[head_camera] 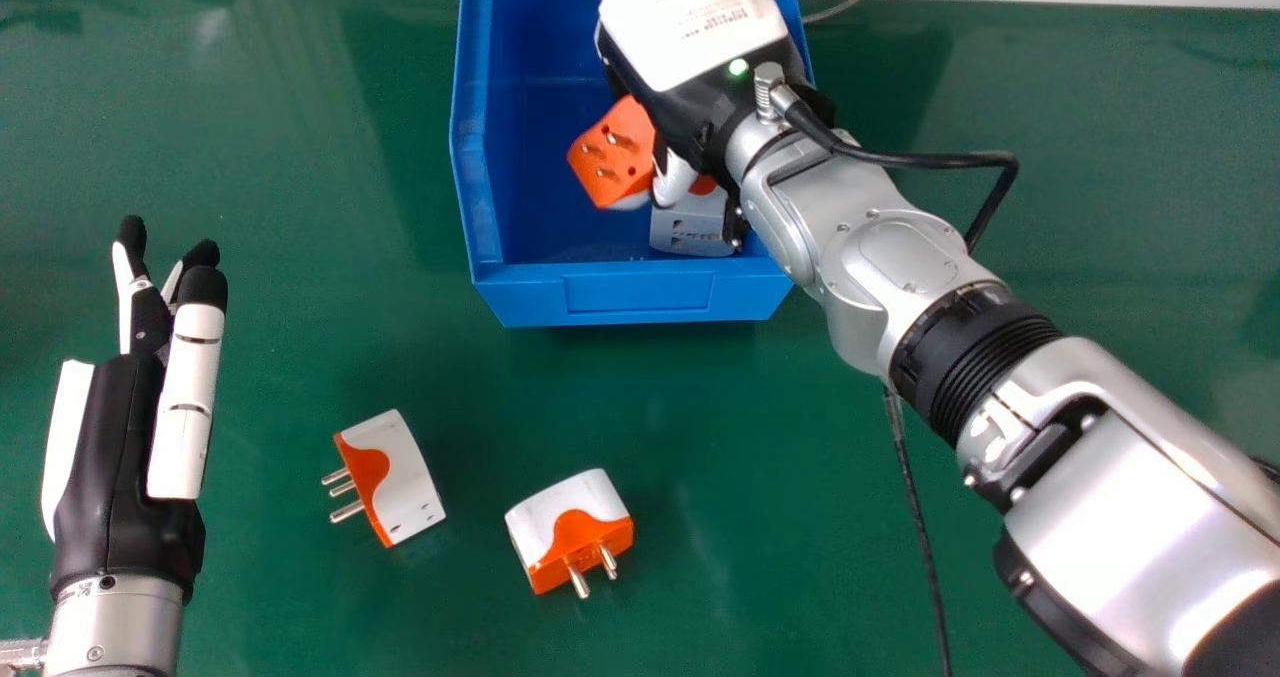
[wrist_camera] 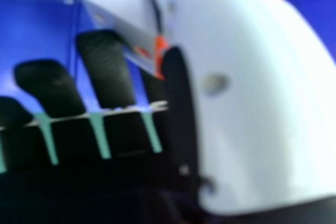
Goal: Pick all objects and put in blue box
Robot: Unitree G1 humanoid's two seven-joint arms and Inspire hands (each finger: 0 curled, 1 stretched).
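A silvery, rounded metal arm reaches in from the right, setting the robot's right hand [head_camera: 690, 32], a smooth white shell over black, above the open blue box [head_camera: 640, 292] at the far side of a glossy green table [head_camera: 300, 597]. Its fingers [wrist_camera: 107, 72] have matte black pads, and the thumb [wrist_camera: 262, 103] stands out in a curved, hard white casing; whether the fingers touch the white and orange plastic by their tips cannot be told. Inside the box, whose walls are smooth plastic, a tilted plug [head_camera: 612, 152] turns its flat orange face and metal pins outward at the hand's left. Just beside it, nearer the box's front wall, sits a pale, blocky plug with slots [head_camera: 692, 227], partly hidden by the hand. Two more plugs lie on the table, on the near side of the box and apart from each other. The left table plug [head_camera: 405, 477] has a rounded white shell, a wavy orange patch and slim metal pins pointing left; the right table plug [head_camera: 560, 517], equally chunky, points its shiny pins toward the near side. At far left, the robot's left hand [head_camera: 115, 477], black with glossy white panels, extends its fingers straight, slightly spread. A thin black cable [head_camera: 930, 160] loops from the right wrist.
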